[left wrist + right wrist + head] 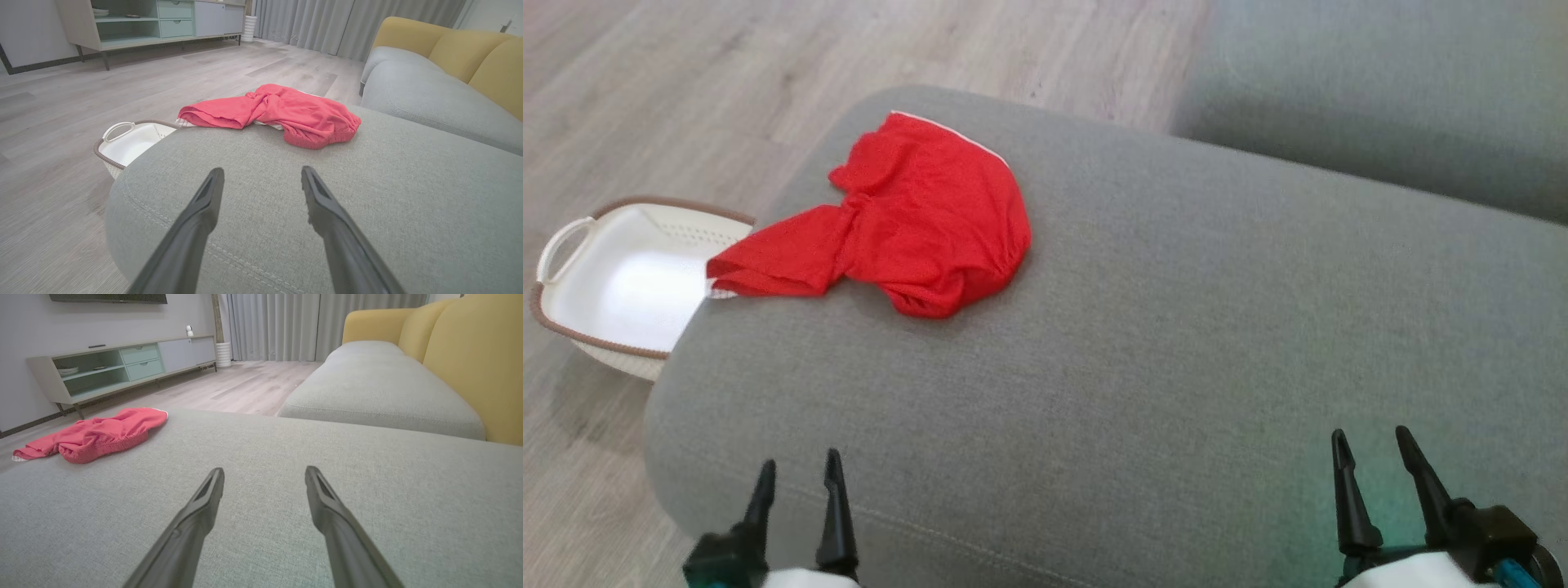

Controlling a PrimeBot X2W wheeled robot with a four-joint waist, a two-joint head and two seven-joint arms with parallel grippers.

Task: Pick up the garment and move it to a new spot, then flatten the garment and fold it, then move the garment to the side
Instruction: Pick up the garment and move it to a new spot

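A crumpled red garment (915,224) with white trim lies on the far left part of the grey cushion (1176,343), one end hanging over the cushion's left edge. The left wrist view has the garment (282,112) straight ahead; in the right wrist view the garment (98,435) sits far to the left. My left gripper (799,472) hovers over the cushion's near left edge, open and empty, well short of the garment. At the near right my right gripper (1372,445) is open and empty too. Both pairs of jaws stand wide apart in the wrist views: left gripper (261,177), right gripper (264,477).
A white basket (621,282) with a brown rim stands on the wooden floor (686,73) left of the cushion, under the garment's hanging end. A second grey seat (1380,90) with yellow backrests (470,359) lies beyond. A low TV cabinet (122,363) lines the far wall.
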